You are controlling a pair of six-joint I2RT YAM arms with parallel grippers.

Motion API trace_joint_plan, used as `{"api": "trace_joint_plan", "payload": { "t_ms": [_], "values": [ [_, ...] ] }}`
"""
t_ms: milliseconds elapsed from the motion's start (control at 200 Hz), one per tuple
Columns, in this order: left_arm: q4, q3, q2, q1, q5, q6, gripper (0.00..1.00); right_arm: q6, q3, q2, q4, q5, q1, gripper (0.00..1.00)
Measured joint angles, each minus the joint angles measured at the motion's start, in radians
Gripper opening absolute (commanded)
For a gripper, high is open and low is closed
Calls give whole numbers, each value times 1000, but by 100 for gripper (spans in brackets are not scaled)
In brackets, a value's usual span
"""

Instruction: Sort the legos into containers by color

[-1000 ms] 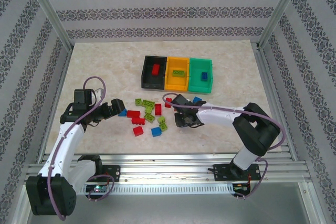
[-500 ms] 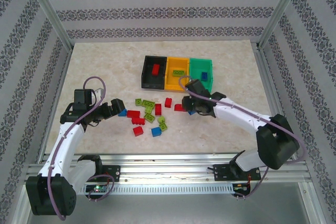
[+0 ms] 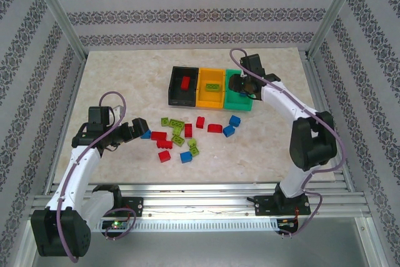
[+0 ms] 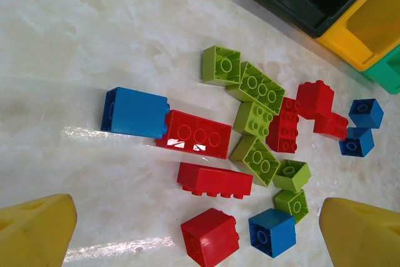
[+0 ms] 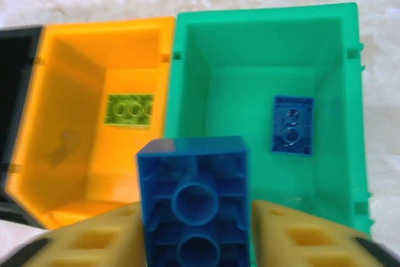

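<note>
1. Across the pale marbled table (image 3: 125,79) the two arms are the biggest things. The left arm (image 3: 81,161) is folded low at the near left, and the right arm (image 3: 281,101) is stretched far towards the bins.
2. Far of centre stand the containers, three joined in a row: black bin (image 3: 174,85) on the left, orange bin (image 3: 210,100) in the middle, teal bin (image 3: 240,102) on the right.
3. The left gripper (image 3: 136,131) hangs low at the left end of the loose pile, with its yellow fingers (image 4: 37,232) spread wide and released.
4. The right gripper (image 3: 239,84) is over the teal bin, letting go of a blue brick (image 5: 192,198) (hollow underside towards the wrist camera). The brick sits above the teal bin's left side, close to the wall shared with the orange bin.
5. The loose legos (image 3: 178,132) lie near centre – red, lime and blue mixed. Two blue ones (image 3: 234,119) lie just right of the cluster.
6. Already sorted: a red brick (image 3: 185,83) in black, a lime brick (image 5: 129,109) in orange and a small blue brick (image 5: 292,124) in teal.
</note>
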Motion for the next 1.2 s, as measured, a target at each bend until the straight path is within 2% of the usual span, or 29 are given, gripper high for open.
{"api": "trace_joint_plan", "payload": {
  "t_ms": [140, 305, 465, 640, 874, 1199],
  "values": [
    [0, 0, 0, 0, -3, 0, 100, -23, -52, -13, -13, 3, 16, 51],
    [0, 0, 0, 0, -3, 0, 100, -25, -228, -120, -17, -6, 68, 50],
    [0, 0, 0, 0, -4, 0, 100, -8, -397, -225, -16, -23, 136, 55],
    [0, 0, 0, 0, -4, 0, 100, 16, -516, -248, -9, -59, 172, 58],
    [0, -1, 0, 0, -4, -3, 100, 20, -507, -204, -1, -81, 172, 60],
    [0, -3, 0, 0, -4, -3, 100, 19, -399, -47, 14, -111, 199, 60]
  ]
}}
